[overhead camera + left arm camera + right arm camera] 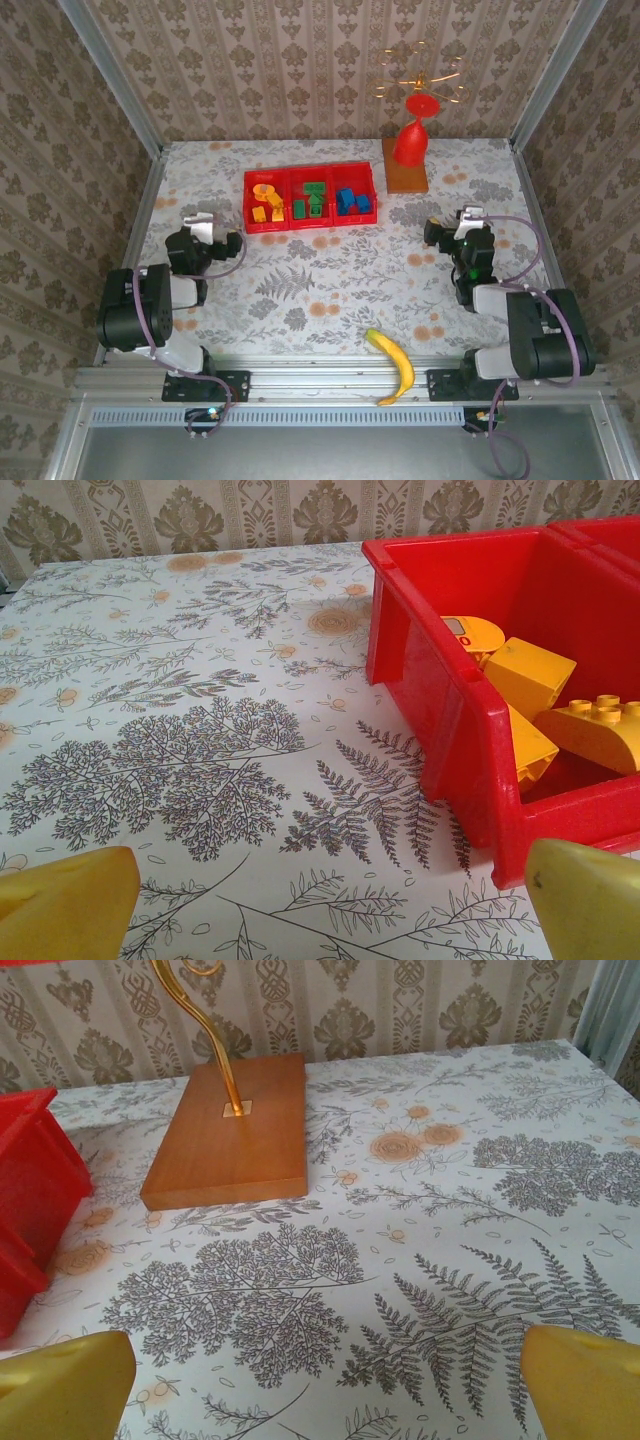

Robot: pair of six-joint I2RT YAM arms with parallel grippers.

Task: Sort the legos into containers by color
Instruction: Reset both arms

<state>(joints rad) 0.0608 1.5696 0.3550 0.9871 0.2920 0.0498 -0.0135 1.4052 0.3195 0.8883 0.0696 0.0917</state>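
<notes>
Red tray (290, 228) sits far-centre on table (330, 290): orange-yellow legos (265, 205) in left compt, green legos (313, 200) mid, blue legos (352, 201) right. L gripper (330, 905) just near-left of tray, jaws wide, empty; R gripper (325, 1385) well right, released, empty

The top external camera looks steeply down from above and behind the 2 arms, covering the whole table (300, 290). The left wrist camera sits low, close to the left end of the red tray (440, 710). The right wrist camera, equally low, faces the wooden base (225, 1130); the tray's other end edges its left side.
</notes>
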